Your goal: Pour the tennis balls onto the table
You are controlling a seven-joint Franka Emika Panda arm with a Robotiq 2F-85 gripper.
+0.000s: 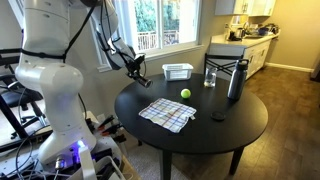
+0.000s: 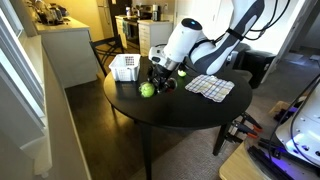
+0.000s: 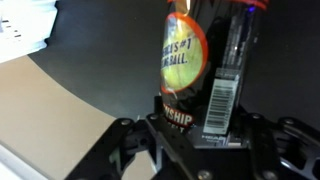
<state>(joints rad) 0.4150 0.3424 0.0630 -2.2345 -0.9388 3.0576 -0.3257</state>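
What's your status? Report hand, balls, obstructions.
Hand shut on tennis ball can, near table edge. One tennis ball loose on table, another seen inside can. Cloth and basket close by.

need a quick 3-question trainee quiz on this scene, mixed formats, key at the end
1. True or false: the gripper grips a tennis ball can.
2. How many tennis balls lie loose on the table? A) none B) one C) three
3. Short answer: which tall thing stands next to the glass in an exterior view?

Key: 1 true. 2 B. 3 the dark bottle.
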